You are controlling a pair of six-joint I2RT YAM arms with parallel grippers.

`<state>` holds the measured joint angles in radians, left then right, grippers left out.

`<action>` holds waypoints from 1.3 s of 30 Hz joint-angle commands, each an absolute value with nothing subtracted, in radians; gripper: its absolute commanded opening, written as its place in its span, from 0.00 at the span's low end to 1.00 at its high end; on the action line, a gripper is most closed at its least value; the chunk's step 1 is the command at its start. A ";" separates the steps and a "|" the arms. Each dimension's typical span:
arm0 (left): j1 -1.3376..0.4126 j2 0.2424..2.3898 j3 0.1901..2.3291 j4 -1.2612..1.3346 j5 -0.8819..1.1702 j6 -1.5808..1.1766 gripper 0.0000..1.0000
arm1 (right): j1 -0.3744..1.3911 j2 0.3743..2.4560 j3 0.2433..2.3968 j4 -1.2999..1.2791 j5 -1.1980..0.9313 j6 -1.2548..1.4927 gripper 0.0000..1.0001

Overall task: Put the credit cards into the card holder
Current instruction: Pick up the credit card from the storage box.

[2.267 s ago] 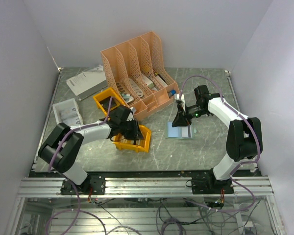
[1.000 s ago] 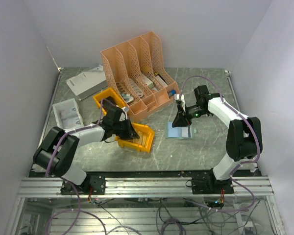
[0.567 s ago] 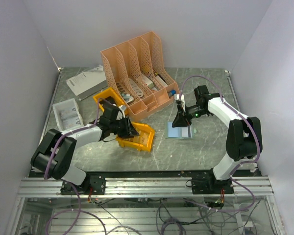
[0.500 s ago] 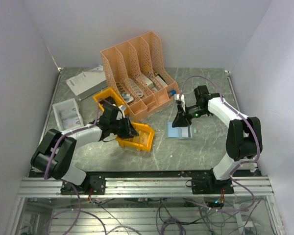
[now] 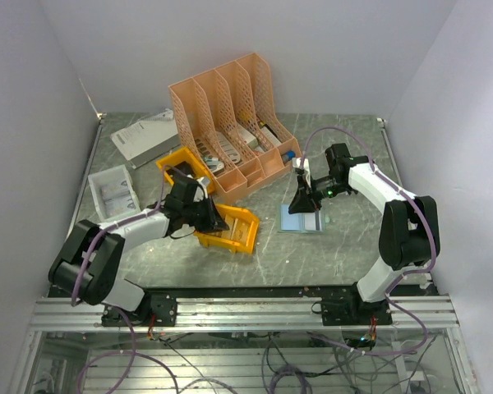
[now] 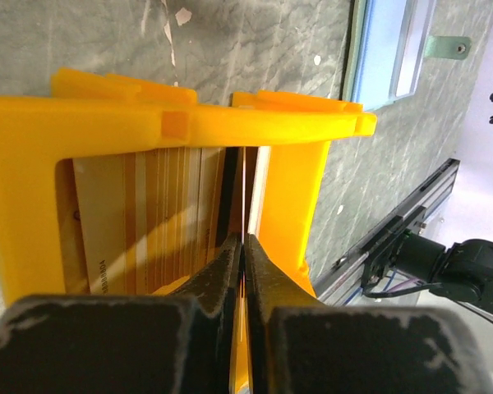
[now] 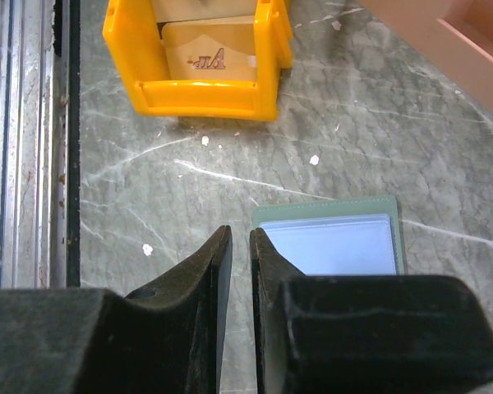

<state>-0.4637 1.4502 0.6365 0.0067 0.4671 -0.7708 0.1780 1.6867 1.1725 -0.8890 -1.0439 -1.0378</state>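
The grey marbled worktop point(image 5: 271, 254) sits between pale walls, with a rack point(image 5: 230, 115) toward its far edge. From above, the left hand point(image 5: 209, 215) reaches into the bin point(image 5: 245, 235) left of centre. The open holder point(image 5: 306, 222) lies right of centre under the right hand point(image 5: 302, 201). Over the last second the left arm drew slightly toward the left edge and its hand loosened, then clenched again. This was probably a fresh grip before lifting a card out. The right arm has not moved.

Only the left wrist view shows that grip. The fingers are pinched on a pale card point(image 6: 244, 189) standing edge-on, beside a tan card point(image 6: 107, 222).

The right wrist view shows the holder's blue inside facing up. Its fingers point(image 7: 218, 246) are nearly together at the holder's edge, and whether they nip anything cannot be told.
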 commanded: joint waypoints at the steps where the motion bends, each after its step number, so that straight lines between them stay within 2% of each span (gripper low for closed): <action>1: -0.453 1.398 0.670 -0.064 0.426 -0.738 0.10 | 0.177 1.703 1.197 -0.903 -1.057 -1.059 0.16; 5: -0.454 1.350 0.703 -0.154 0.363 -0.706 0.07 | 0.177 1.704 1.198 -0.906 -1.058 -1.062 0.16; 20: -0.455 1.212 0.857 -0.484 0.111 -0.729 0.07 | 0.178 1.704 1.197 -0.909 -1.065 -1.064 0.16; 30: -0.494 1.188 1.049 -0.804 -0.076 -0.983 0.07 | 0.183 1.686 1.187 -0.886 -1.085 -1.039 0.17; 36: -0.560 1.163 1.121 -0.807 -0.101 -1.116 0.07 | 0.183 1.662 1.192 -0.865 -1.125 -1.004 0.17; 39: -0.599 1.167 1.141 -0.759 -0.091 -1.157 0.07 | 0.183 1.649 1.196 -0.834 -1.179 -0.936 0.20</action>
<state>-0.5583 1.1790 1.0931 -0.7692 -0.0654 -1.0554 0.1787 1.6913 1.1763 -0.8783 -1.0920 -1.0126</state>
